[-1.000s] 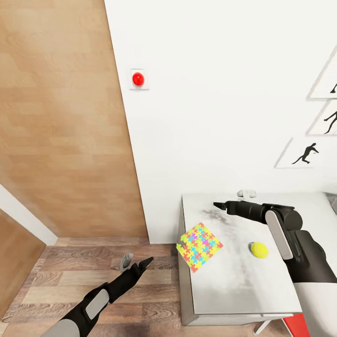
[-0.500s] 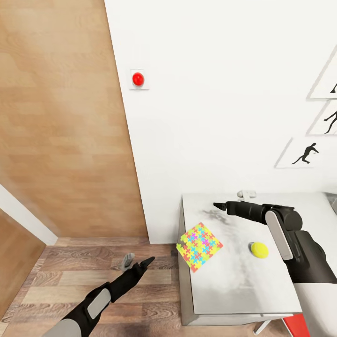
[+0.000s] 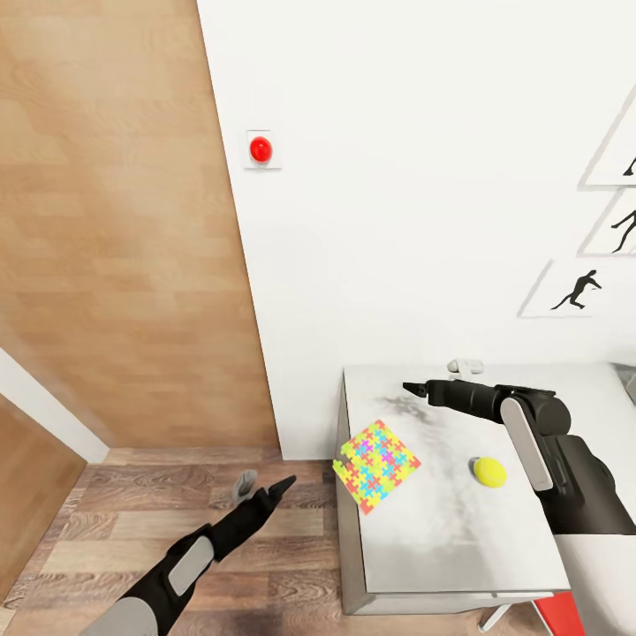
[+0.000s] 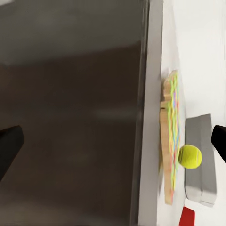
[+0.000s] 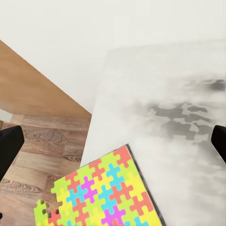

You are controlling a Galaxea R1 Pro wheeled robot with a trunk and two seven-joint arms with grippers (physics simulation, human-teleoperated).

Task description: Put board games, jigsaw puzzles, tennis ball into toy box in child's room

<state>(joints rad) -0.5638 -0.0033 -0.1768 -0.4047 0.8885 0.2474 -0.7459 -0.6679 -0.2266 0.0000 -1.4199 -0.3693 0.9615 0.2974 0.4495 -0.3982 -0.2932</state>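
Note:
One jigsaw puzzle (image 3: 377,465), a flat box with a bright puzzle-piece pattern, lies on the table (image 3: 442,539) with its corner hanging over the left edge. The tennis ball (image 3: 488,472) rests to its right. My right gripper (image 3: 433,375) hovers open over the table's back part, beyond the puzzle (image 5: 99,197). My left gripper (image 3: 261,486) is open and empty, low over the floor just left of the table. In its wrist view the puzzle (image 4: 170,141) shows edge-on with the ball (image 4: 189,156) behind it. The bed is out of view.
A brown door (image 3: 115,230) fills the left. The white wall carries a red button (image 3: 260,149) and black player silhouettes (image 3: 579,290). Wood-plank floor (image 3: 132,503) lies left of the table. A red object (image 3: 561,614) sits by the table's near right corner.
My left gripper has crept a little forward and up toward the table's edge. The right arm, puzzle and ball have not moved.

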